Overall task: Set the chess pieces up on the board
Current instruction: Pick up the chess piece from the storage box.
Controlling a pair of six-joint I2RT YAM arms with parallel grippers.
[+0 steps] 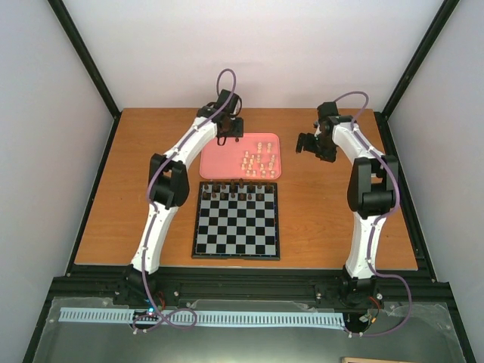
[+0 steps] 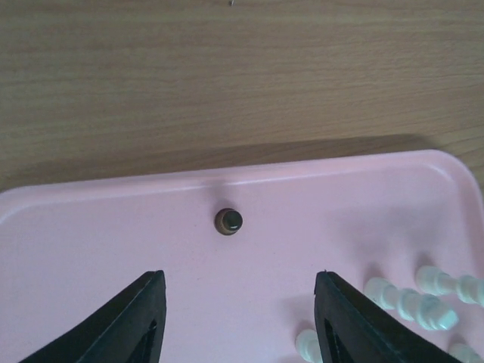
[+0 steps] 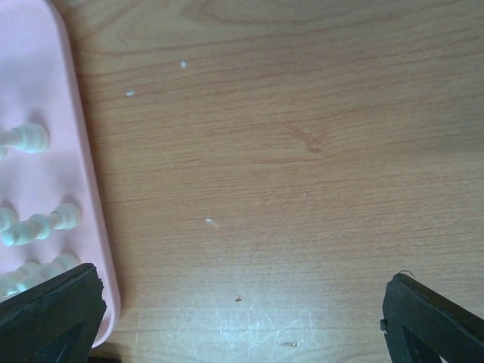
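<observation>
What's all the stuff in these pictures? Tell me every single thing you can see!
board: one, black and silvery-white squares, middle of the table, just nearer than the tray
dark chess pieces: many, too small to count, dark brown, lined along the board's far edge
lone dark piece: one, dark brown, on the tray near its far edge
pale chess pieces: a bunch, too small to count, cream, on the tray's right part
tray: one, pink, beyond the board
table: one, orange-brown wood
left gripper: one, black fingers, open and empty, over the tray near the lone dark piece
right gripper: one, black fingers, open and empty, over bare table right of the tray
</observation>
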